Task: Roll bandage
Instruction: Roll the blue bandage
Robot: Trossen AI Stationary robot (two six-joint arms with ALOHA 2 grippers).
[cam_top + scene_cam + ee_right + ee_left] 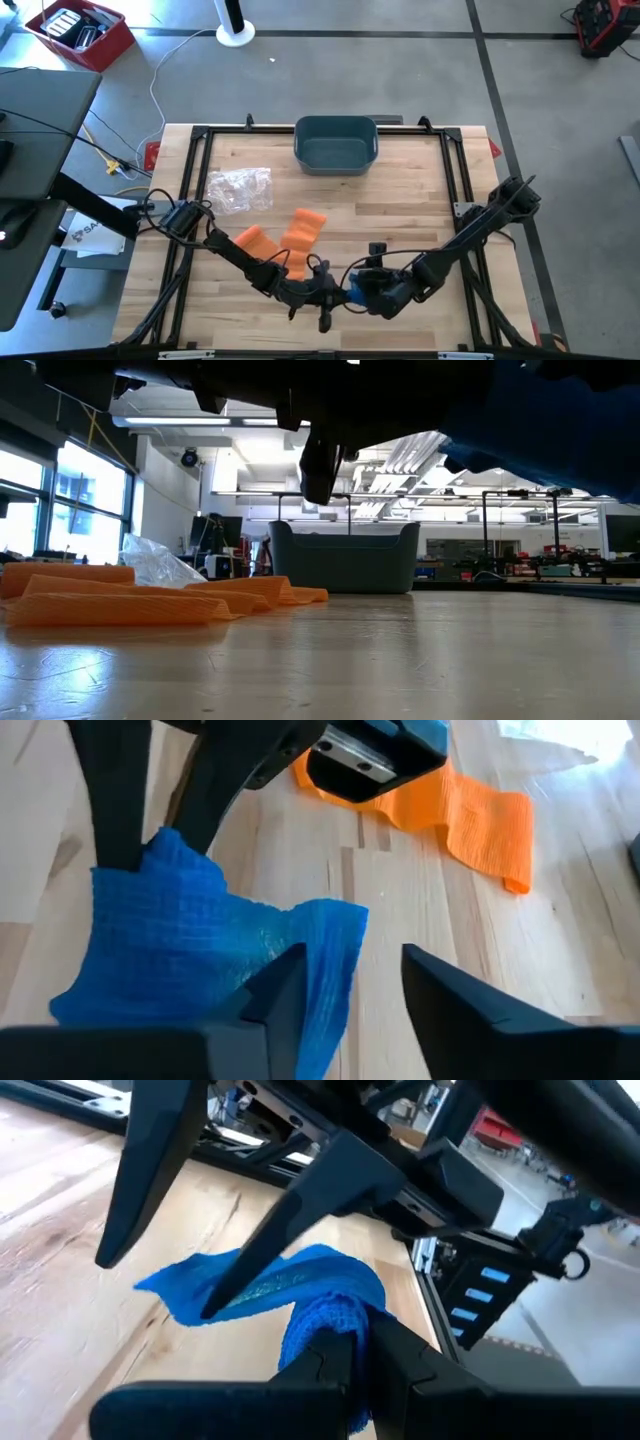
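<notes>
The blue bandage (200,955) hangs in the air near the table's (420,190) front edge — left gripper (345,1355) pinches it, right gripper (350,980) stands apart.

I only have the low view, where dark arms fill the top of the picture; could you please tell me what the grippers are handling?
Observer: A blue bandage, which your view shows at the top right. The left gripper is shut on one end of it.
Operator: Thank you. Is the right gripper holding it as well?
Observer: No. The right gripper is open, its fingers apart, with the bandage's loose edge beside one finger.
</notes>
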